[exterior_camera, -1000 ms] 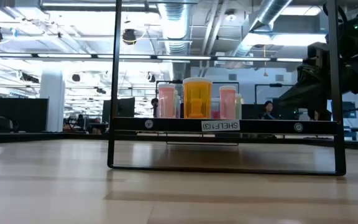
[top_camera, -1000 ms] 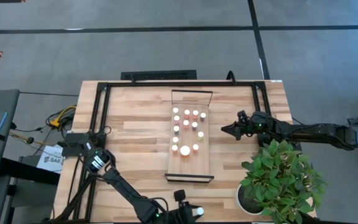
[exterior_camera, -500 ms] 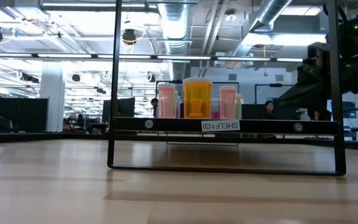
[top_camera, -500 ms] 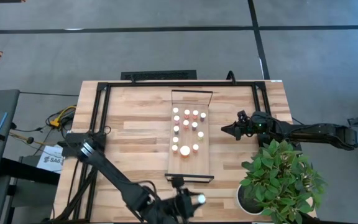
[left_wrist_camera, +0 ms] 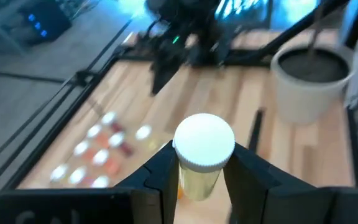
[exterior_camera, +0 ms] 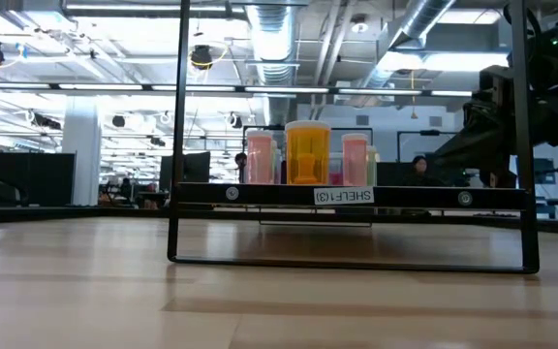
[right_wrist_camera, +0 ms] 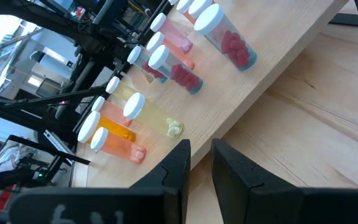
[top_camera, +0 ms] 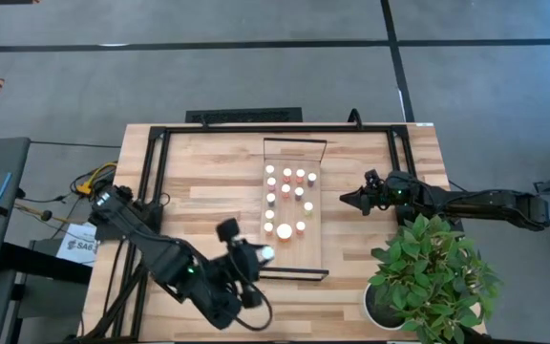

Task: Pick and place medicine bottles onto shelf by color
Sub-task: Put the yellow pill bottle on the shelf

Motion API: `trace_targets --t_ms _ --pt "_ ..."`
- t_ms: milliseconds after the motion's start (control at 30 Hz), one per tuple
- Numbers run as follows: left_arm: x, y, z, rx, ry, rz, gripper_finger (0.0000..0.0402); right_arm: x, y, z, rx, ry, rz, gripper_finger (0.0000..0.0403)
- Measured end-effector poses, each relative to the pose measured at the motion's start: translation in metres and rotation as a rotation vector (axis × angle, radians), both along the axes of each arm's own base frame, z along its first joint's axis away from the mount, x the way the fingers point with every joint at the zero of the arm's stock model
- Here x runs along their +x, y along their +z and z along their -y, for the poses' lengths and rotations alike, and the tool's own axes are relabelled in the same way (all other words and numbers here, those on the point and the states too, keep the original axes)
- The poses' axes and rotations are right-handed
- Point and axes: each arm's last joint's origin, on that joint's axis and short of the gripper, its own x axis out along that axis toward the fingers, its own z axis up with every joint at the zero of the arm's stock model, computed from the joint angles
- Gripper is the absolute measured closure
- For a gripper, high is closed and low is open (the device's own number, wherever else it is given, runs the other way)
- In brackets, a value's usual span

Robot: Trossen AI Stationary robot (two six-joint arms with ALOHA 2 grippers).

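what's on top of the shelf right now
About a dozen white-capped medicine bottles stand clustered on the shelf. Their contents are hidden beneath the caps from above.

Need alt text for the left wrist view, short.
The left gripper holds a pale yellow medicine bottle with a white cap between its fingers, above the wooden table. Beyond lie white-capped bottles on the shelf, the right arm and a white plant pot.

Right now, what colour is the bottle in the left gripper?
Pale yellow with a white cap; the left wrist view shows it best.
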Motion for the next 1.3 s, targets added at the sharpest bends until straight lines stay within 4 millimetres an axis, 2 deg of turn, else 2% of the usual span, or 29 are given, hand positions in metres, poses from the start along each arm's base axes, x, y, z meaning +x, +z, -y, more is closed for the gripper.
trace_targets --t_ms 167,300,567,833,1100,1300 --pt "-0.023 0.0 -0.016 0.015 0.084 -0.104 0.0304 0.0 0.0 0.0 0.0 0.0 0.0 0.0317" --pt "-0.033 -0.005 -0.024 0.032 0.159 -0.172 0.0304 0.0 0.0 0.0 0.0 0.0 0.0 0.0317" --pt "-0.053 -0.028 -0.036 0.029 0.232 -0.168 0.0304 0.0 0.0 0.0 0.0 0.0 0.0 0.0317" --pt "-0.073 -0.09 -0.053 -0.127 0.176 -0.06 0.0304 0.0 0.0 0.0 0.0 0.0 0.0 0.0317" --pt "-0.077 -0.16 -0.06 -0.116 -0.012 -0.003 0.0304 0.0 0.0 0.0 0.0 0.0 0.0 0.0317" --pt "-0.07 -0.183 -0.068 -0.142 -0.142 0.051 0.0304 0.0 0.0 0.0 0.0 0.0 -0.001 0.0317"
